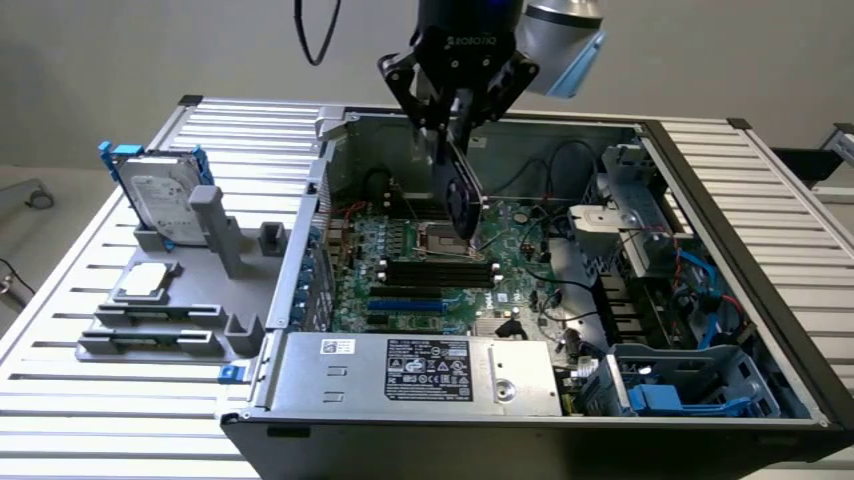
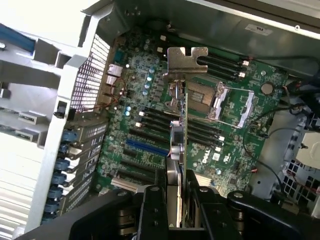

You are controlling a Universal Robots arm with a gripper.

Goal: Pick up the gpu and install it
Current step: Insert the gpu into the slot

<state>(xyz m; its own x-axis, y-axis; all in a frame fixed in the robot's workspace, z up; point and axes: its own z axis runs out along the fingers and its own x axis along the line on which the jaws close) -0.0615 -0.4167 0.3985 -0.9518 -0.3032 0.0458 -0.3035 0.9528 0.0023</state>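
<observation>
One black robot gripper [image 1: 454, 122] pinches the thin, dark gpu card [image 1: 458, 195] between its jaws, edge-down over the green motherboard [image 1: 514, 240], about one o'clock of the blue slot [image 1: 407, 303]. Keeping the card upright and parallel to the slots probably matters most.

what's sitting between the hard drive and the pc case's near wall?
Exterior view: a tall grey post and a short grey post stand between the hard drive and the case wall.
</observation>
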